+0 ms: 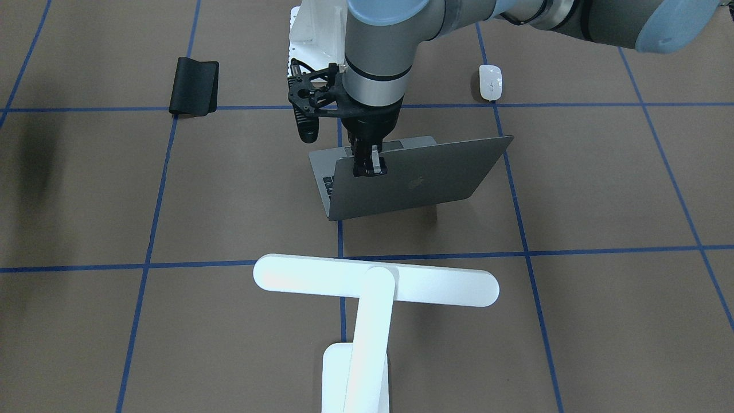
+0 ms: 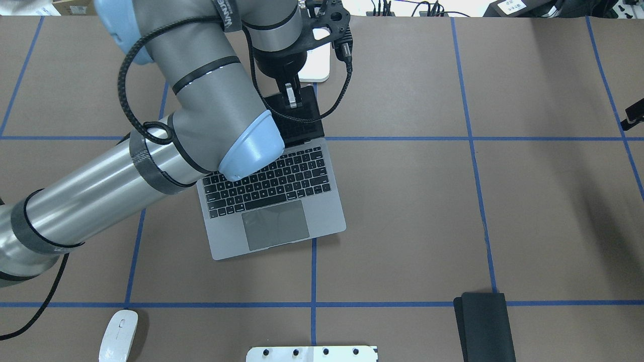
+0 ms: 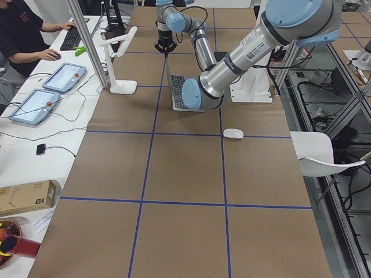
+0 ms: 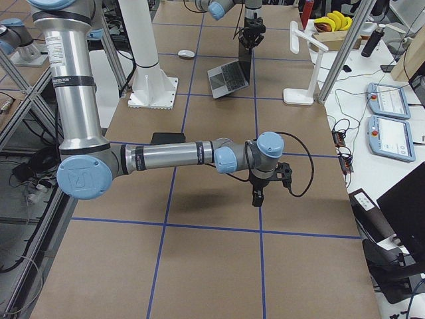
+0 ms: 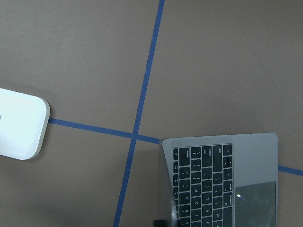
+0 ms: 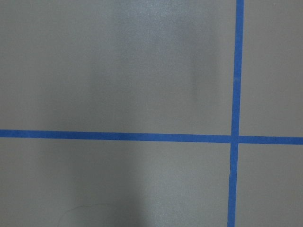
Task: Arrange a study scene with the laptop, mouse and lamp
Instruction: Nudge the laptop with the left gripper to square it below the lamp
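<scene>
The grey laptop [image 1: 424,178] hangs open just above the middle of the table, its keyboard [image 2: 271,183] facing the robot and its lid upright. My left gripper [image 1: 369,163] comes down from above and is shut on the lid's top edge, one finger [image 2: 291,96] showing against the dark screen. The white mouse [image 2: 118,334] lies near the robot's edge on my left side. The white T-shaped lamp [image 1: 375,287] stands beyond the laptop, its base [image 5: 19,127] showing in the left wrist view. My right gripper [image 4: 257,197] hangs over bare table far to the right; I cannot tell its state.
A black mat [image 2: 485,327] lies near the robot's edge on my right. The white ribbed pedestal [image 2: 312,353] sits at the near middle edge. Blue tape lines cross the brown tabletop. A person [image 3: 23,35] sits at a side desk with tablets past the far edge.
</scene>
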### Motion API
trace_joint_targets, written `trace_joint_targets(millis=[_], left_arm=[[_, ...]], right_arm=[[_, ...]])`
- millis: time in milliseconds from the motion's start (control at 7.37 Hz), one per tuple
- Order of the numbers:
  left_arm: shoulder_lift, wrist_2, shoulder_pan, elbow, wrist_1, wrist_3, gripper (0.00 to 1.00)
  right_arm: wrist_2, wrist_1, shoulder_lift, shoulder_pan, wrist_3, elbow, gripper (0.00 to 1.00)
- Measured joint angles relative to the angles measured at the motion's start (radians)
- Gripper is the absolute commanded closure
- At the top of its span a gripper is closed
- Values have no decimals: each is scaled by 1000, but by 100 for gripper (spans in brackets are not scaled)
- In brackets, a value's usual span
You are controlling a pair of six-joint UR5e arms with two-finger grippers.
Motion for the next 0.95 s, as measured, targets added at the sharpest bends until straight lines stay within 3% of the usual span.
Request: trace_joint_targets(millis=[407,950], left_arm=[[7,61,6,-17,-2,8,100],[108,74,8,-125,6,107,100]], right_arm=[[-1,0,0,0,1,-2,0],[-3,0,0,0,3,-5,0]])
